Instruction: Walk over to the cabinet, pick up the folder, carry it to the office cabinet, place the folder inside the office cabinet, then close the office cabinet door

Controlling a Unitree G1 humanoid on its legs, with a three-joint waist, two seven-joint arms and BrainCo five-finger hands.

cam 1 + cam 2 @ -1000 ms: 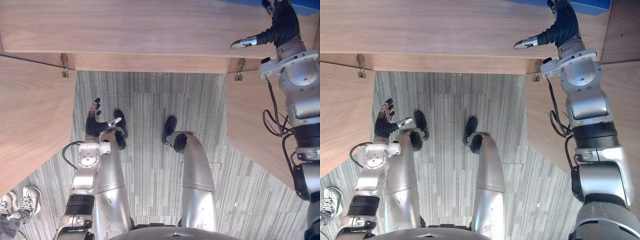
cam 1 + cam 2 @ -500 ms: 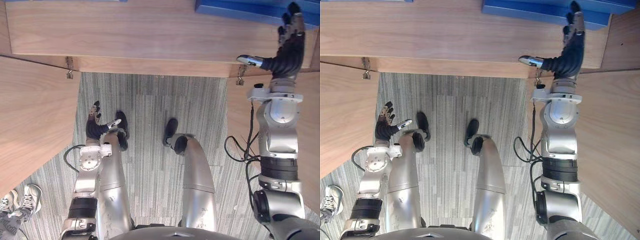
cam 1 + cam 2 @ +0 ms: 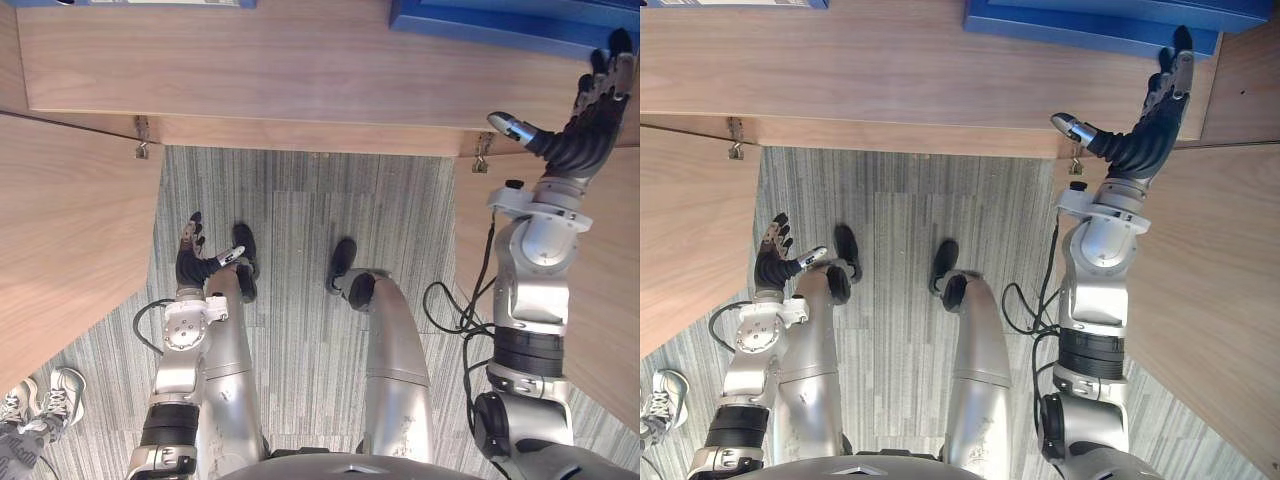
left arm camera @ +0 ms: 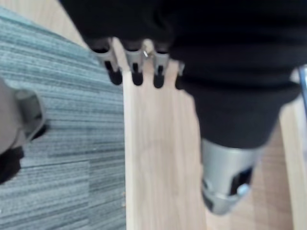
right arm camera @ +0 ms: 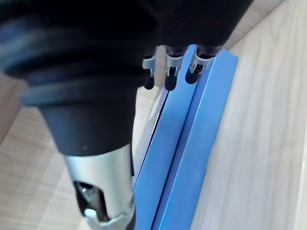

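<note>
A blue folder (image 3: 500, 22) lies flat on the wooden shelf (image 3: 250, 70) of the office cabinet, at the far right. My right hand (image 3: 585, 130) is raised in front of it, open, with straight fingers whose tips reach the folder's near edge; contact cannot be told. In the right wrist view the fingertips (image 5: 168, 81) hover over the end of the folder (image 5: 192, 143), holding nothing. My left hand (image 3: 192, 262) hangs low beside the left leg, open and empty.
Both cabinet doors stand open: the left door (image 3: 60, 230) and the right door (image 3: 610, 300), on hinges (image 3: 141, 148) at the shelf's front. Grey carpet (image 3: 300, 220) lies between them. Another blue item (image 3: 130, 3) sits far left on the shelf. A person's shoes (image 3: 40, 400) show lower left.
My right hand has drawn back from over the folder, rising a little, with the elbow bending. The folder stays on the shelf. The view shifted slightly.
</note>
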